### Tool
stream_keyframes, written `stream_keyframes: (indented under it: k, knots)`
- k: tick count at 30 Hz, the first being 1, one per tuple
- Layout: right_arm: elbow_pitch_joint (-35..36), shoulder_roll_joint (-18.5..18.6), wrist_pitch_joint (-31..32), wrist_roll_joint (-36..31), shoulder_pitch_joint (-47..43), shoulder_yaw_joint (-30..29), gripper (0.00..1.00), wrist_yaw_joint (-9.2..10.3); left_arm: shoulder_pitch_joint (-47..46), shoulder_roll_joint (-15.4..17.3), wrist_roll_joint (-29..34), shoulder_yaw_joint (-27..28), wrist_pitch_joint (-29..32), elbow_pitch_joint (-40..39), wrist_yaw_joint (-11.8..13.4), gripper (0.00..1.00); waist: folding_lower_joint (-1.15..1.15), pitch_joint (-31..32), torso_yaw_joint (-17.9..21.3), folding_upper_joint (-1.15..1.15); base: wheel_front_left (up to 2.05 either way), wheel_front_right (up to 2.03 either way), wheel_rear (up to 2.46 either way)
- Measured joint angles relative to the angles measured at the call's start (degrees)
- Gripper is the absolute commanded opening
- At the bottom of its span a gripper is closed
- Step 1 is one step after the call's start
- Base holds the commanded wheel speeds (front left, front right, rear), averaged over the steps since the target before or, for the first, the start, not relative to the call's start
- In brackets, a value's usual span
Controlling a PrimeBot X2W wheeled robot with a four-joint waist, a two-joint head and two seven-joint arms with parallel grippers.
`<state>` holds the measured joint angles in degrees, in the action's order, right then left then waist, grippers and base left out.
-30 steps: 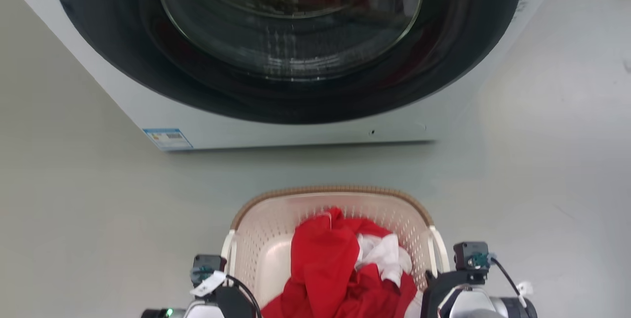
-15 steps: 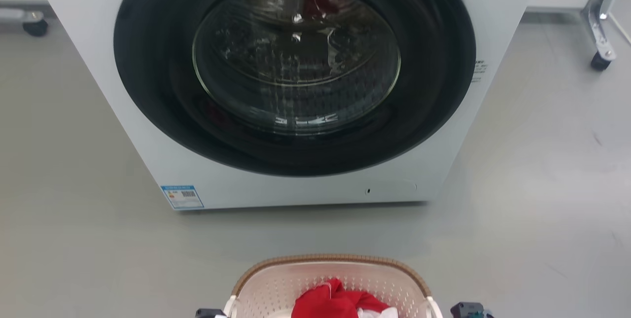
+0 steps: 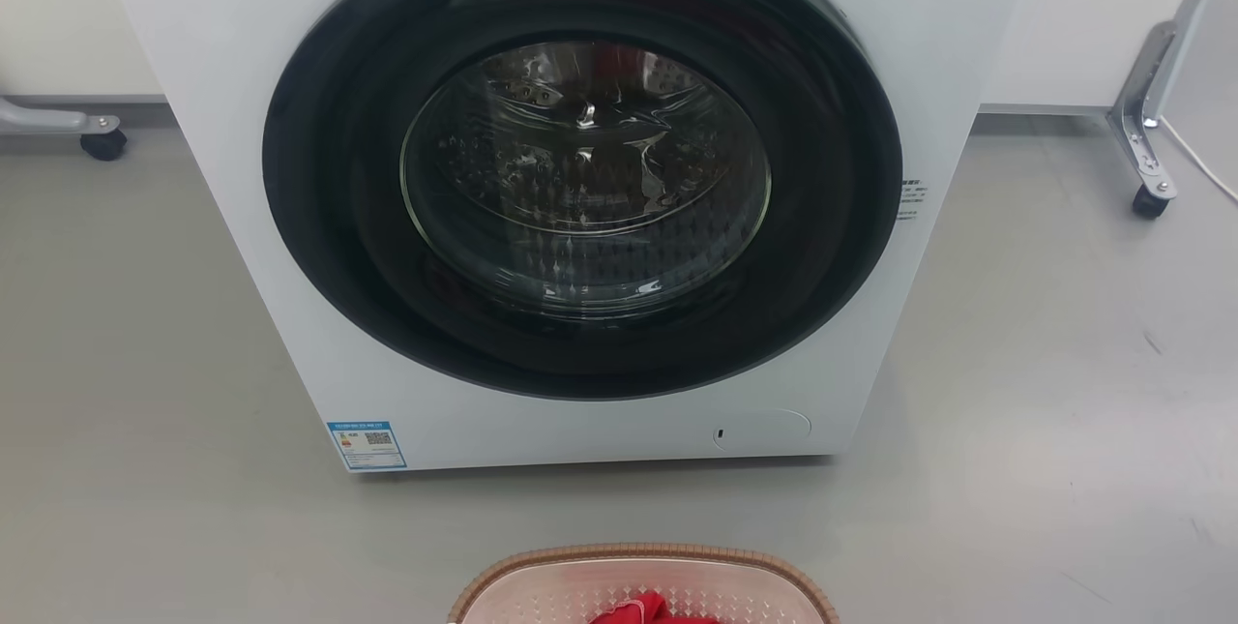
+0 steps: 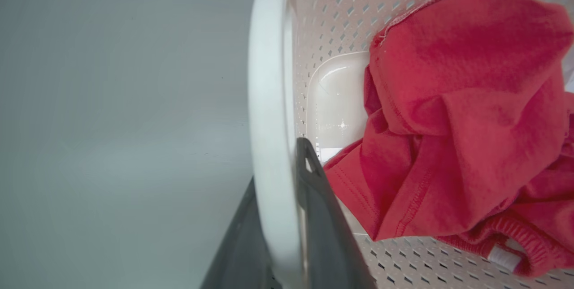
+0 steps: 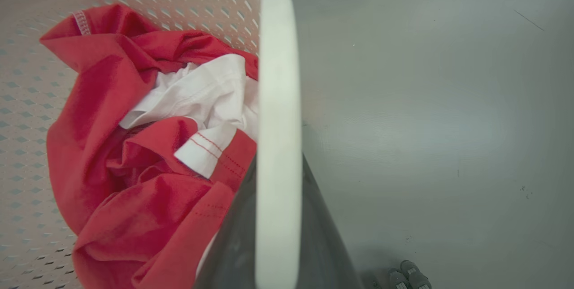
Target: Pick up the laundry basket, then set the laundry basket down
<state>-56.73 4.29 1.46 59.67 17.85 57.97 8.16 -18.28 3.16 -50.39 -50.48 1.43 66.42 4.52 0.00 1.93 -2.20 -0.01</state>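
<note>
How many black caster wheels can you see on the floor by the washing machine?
2: one small black caster wheel left of the white front-loading washing machine, one to its right. Others may be hidden.

Washing machine point(image 3: 242, 218), white, front-loading, standing on grey floor point(image 3: 1045, 392). Round door point(image 3: 585, 174) of clear glass in broad dark ring, perforated metal drum visible through it. Blue-edged label point(image 3: 367, 445) at lower left corner of front (print too small to read); small oval flap point(image 3: 764, 430) at lower right. Pale wall point(image 3: 1064, 14) behind. Black caster point(image 3: 102, 142) far left; metal frame leg point(image 3: 1146, 150) on caster far right, white cable point(image 3: 1199, 164) beside it. Red garment point(image 4: 466, 101), crumpled; white garment point(image 5: 202, 92) tucked among its folds.
</note>
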Motion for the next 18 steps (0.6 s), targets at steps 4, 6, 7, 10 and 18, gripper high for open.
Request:
stream_keyframes:
  k: [4,6,7,10,18]
  knots:
    - [0.04,0.00,0.00,0.86,-0.01,0.55,0.00,0.00,-0.13,-0.03,-0.14,-0.01,0.00,0.90,-0.55,0.00,0.00,0.28,0.00,0.00,0.00,0.00,0.00]
    - [0.04,-0.03,-0.01,0.92,-0.01,0.78,0.00,0.00,-0.26,-0.09,-0.30,-0.03,0.01,1.32,-0.68,0.00,0.00,0.38,0.01,0.01,0.00,0.00,0.00]
    - [0.03,-0.03,-0.01,0.94,-0.01,0.90,0.00,0.00,-0.37,-0.09,-0.33,-0.04,0.04,1.48,-1.01,0.00,0.00,0.42,0.02,0.01,0.00,0.00,0.00]
    - [-0.04,-0.05,-0.01,1.35,0.04,1.09,0.00,0.00,-0.53,-0.13,-0.38,-0.16,0.05,1.81,-1.09,0.00,0.00,0.55,0.06,0.01,0.00,0.00,0.00]
    - [-0.59,-0.18,-0.01,2.22,0.49,1.87,0.00,0.00,-1.29,-0.24,-0.58,-0.56,0.23,2.47,-1.86,0.00,0.00,0.84,0.09,0.01,0.00,0.00,0.00]
